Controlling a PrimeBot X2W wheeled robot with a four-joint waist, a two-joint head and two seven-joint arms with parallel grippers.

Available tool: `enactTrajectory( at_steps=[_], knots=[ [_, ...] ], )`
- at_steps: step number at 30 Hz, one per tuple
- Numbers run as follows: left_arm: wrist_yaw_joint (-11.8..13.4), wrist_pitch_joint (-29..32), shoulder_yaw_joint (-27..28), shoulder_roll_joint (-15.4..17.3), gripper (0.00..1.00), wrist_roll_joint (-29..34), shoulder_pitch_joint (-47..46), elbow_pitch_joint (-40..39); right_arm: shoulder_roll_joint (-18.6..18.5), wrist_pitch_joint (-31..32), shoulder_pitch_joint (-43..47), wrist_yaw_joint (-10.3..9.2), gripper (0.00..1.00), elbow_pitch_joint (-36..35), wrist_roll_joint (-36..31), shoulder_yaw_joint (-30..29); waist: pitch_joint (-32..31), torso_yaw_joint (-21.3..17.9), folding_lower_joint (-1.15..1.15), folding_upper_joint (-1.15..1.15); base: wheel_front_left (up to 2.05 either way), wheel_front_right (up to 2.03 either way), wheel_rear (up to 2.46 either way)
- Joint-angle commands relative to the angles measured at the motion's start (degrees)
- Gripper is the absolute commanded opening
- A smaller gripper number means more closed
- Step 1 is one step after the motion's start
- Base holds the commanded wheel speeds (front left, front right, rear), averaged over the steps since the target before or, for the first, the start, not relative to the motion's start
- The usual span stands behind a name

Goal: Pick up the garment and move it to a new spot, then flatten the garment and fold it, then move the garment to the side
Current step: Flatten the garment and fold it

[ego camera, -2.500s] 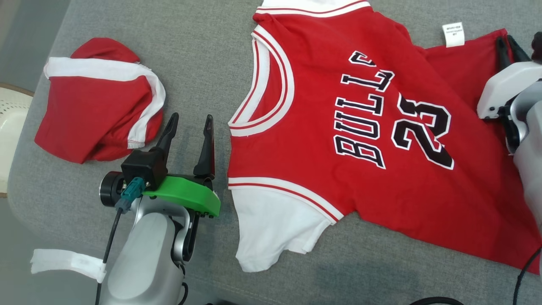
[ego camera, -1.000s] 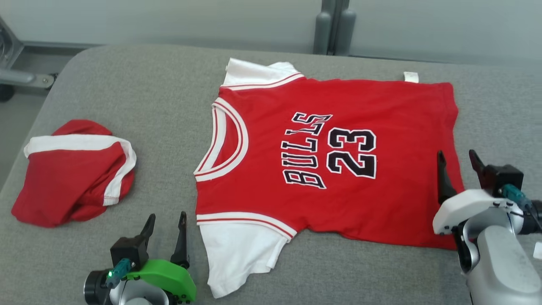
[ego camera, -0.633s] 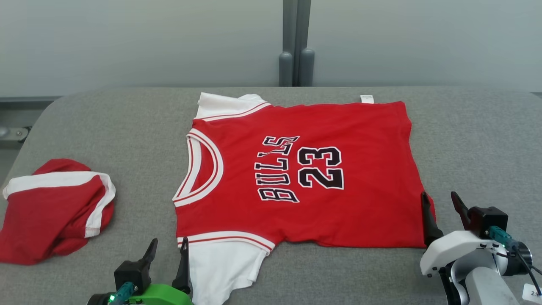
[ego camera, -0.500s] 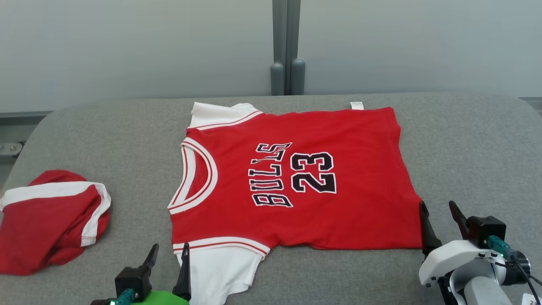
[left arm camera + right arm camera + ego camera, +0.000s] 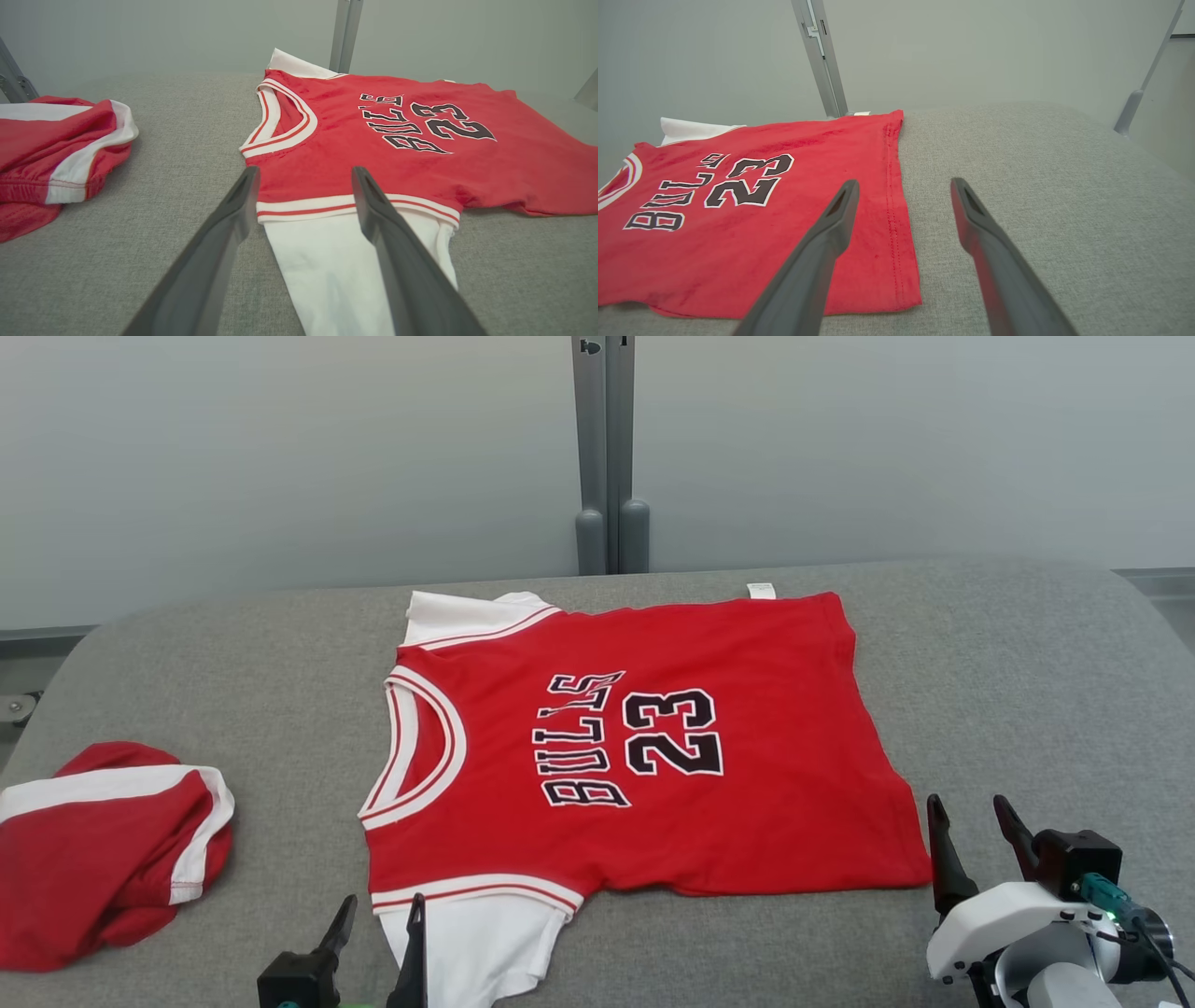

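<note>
A bench (image 5: pixel 1027 653) covered in grey woven fabric spans the head view, its far left and far right corners rounded. Just behind its far edge stands a pale grey-green wall (image 5: pixel 280 457), smooth and matte. A pair of slim grey metal uprights (image 5: pixel 607 448) splits the wall and ends in rounded feet near the middle of that edge. A darker strip (image 5: pixel 37 635) runs along the wall's foot beyond the bench's left corner. In the right wrist view a second grey bar (image 5: pixel 1143 79) leans past the bench's right corner. The light is soft and even, without hard shadows.
</note>
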Motion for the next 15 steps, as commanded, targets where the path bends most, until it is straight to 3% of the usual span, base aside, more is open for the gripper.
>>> enactTrajectory(
  at_steps=[1, 15],
  knots=[
    [-0.3, 0.0, -0.1, 0.2, 1.0, -0.1, 0.7, -0.3, 0.0, -0.2, 0.5, -0.09, 1.0, -0.2, -0.5, -0.1, 0.1, 0.1, 0.01, 0.0, 0.0, 0.0, 0.0],
    [-2.1, 0.0, -4.3, 0.2, 1.0, -7.4, 0.0, 8.0, 0.0, -0.2, 0.0, -0.09, 1.0, 1.9, 0.0, -1.5, 3.2, 1.0, 0.01, 0.0, 0.0, 0.0, 0.0]
  ],
)
